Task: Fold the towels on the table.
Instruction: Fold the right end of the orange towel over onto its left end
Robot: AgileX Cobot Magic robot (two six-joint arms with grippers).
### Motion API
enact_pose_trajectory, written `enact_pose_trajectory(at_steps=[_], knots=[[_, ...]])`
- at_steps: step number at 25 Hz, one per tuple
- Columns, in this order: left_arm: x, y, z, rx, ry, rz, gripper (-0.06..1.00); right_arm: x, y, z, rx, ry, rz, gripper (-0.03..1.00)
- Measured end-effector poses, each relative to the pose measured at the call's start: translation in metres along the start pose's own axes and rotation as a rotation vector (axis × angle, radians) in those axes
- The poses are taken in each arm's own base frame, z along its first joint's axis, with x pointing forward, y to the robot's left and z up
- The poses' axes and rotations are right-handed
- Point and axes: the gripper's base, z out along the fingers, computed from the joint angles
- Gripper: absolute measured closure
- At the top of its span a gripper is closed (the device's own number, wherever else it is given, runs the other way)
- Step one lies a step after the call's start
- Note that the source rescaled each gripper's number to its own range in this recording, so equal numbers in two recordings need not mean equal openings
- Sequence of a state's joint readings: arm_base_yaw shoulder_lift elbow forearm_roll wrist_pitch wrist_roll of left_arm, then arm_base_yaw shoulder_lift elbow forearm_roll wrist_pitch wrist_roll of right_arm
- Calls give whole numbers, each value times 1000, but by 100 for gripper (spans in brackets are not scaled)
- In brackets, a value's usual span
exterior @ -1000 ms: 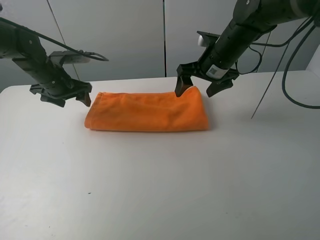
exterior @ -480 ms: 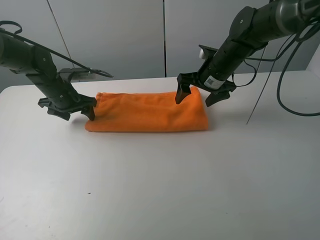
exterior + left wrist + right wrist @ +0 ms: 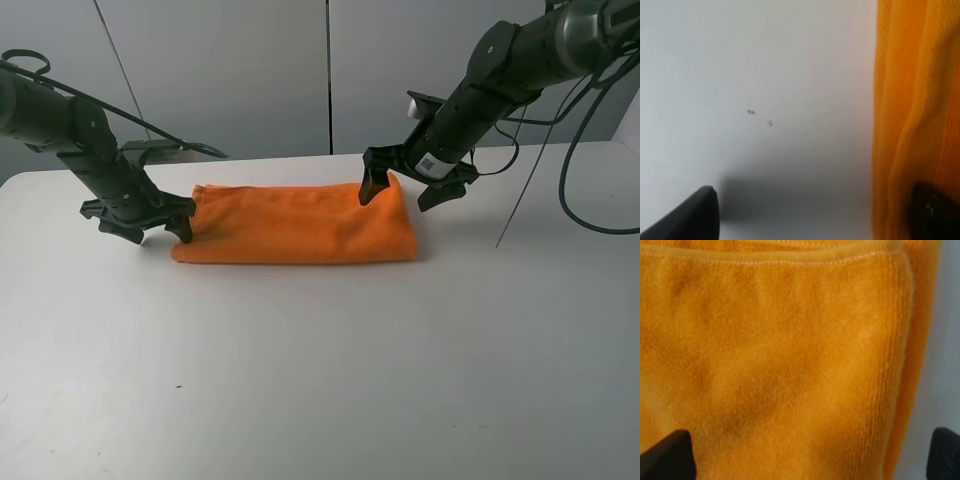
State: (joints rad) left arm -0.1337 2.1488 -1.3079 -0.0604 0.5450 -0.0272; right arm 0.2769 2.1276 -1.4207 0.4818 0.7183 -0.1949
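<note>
Two black robot arms bend low over a folded orange towel point(image 3: 295, 225) lying as a long band across the far middle of a white desk point(image 3: 320, 380). The left arm comes in from the side with its elbow raised and its wrist angled down, setting the left hand point(image 3: 158, 228) at the towel's left end. That hand is spread and grasps nothing. In its wrist view one of its fingers point(image 3: 690, 215) sits over bare desk while the other is against the cloth's rumpled edge.

The right arm slopes down from the upper corner of the overhead view to the towel's far right corner. The right hand point(image 3: 400, 195) is also released, one tip over the cloth and the other just past its end. Its wrist view is filled with orange pile, and a stitched hem point(image 3: 765, 260) runs along one edge.

The matte desk shows a few dark specks point(image 3: 760, 117) near the left hand. Grey wall panels point(image 3: 230, 70) stand behind, and black cables point(image 3: 575, 130) hang beside the right arm.
</note>
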Motion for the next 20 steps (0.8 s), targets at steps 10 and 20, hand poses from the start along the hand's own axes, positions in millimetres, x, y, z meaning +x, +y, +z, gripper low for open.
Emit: enact_pose_trajectory(at_steps=[10, 20], knots=[[0, 0, 0, 2, 0, -3, -3, -1, -23, 14, -67, 19, 60, -2], [0, 0, 0, 2, 2, -3, -3, 3, -40, 29, -231, 67, 118, -2]])
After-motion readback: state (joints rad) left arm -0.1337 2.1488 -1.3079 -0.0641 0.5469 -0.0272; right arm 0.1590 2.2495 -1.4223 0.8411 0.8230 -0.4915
